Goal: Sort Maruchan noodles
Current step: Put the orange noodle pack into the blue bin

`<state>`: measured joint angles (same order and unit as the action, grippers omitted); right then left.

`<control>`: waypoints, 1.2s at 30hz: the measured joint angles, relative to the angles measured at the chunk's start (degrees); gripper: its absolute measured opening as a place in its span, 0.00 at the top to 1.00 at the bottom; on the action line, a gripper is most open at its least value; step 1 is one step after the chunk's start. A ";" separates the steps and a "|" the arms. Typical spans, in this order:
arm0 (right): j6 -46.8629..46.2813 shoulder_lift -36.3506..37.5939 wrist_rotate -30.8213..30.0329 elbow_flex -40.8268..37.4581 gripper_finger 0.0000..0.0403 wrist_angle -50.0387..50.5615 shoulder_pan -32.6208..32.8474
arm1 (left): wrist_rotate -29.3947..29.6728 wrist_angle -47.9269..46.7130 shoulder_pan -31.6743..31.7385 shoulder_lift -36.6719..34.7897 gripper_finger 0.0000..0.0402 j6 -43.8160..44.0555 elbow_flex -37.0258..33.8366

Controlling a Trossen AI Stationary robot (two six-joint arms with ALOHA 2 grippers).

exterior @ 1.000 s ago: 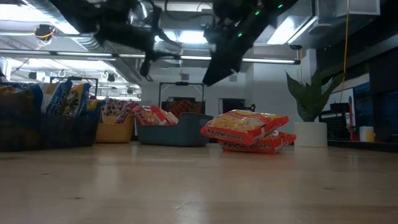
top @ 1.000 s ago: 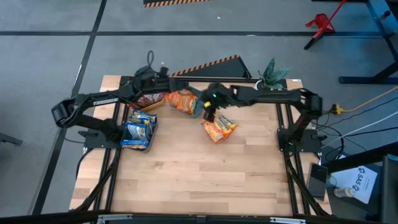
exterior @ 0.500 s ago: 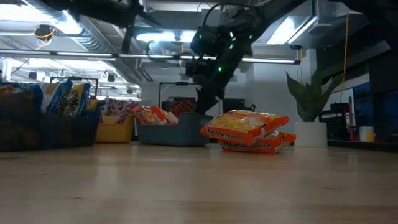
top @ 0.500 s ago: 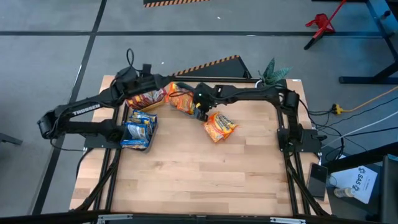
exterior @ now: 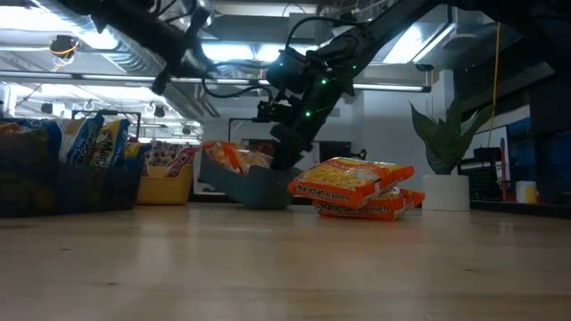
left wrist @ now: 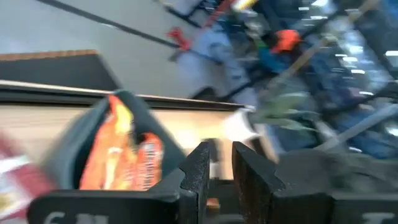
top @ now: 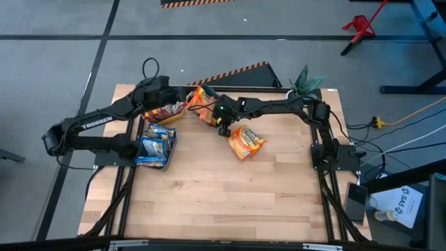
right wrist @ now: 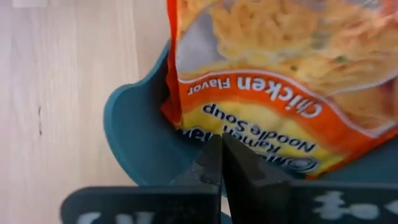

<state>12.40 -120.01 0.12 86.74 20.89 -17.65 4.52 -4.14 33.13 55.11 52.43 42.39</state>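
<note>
1. The right gripper point(right wrist: 219, 163) was fully closed, its fingers pressed together at the rim of the tilted teal plastic bin point(right wrist: 146, 140); whether they pinched the rim or the orange crinkly chicken-ramen packet point(right wrist: 273, 93) could not be told.
2. That packet lay just beyond the fingers, inside the bin, its long axis across the gripper's reach.
3. The left gripper point(left wrist: 217, 171), nearly closed and empty, hovered near the bin's left side.
4. A loose stack of orange packets point(top: 245, 141) lay right of the bin, nearer the right arm.
5. The pale wooden table point(top: 223, 202) was bare toward its near edge; a potted plant point(top: 304, 84) stood at the far right corner.
</note>
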 joint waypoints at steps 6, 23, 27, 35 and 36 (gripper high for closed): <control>1.70 0.02 -0.57 0.02 1.00 5.05 -0.02 | 5.75 -4.39 1.39 0.02 0.85 -1.63 0.00; 9.18 0.48 -1.05 -0.04 1.00 11.65 0.42 | 4.82 -4.84 1.30 9.81 0.85 -3.20 0.00; 10.17 0.68 -0.99 1.48 1.00 11.56 0.44 | 1.85 -2.18 1.33 12.12 0.85 -3.42 0.00; 9.66 0.85 -0.55 10.89 1.00 10.22 0.42 | 0.57 -1.02 1.51 12.17 0.85 -5.47 0.00; 8.90 0.85 -0.55 11.76 1.00 10.73 0.42 | 0.59 -1.24 1.63 12.17 0.85 -5.47 0.00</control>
<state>21.30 -119.15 -0.43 98.50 31.62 -17.23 5.10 -5.38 34.76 67.29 46.96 42.39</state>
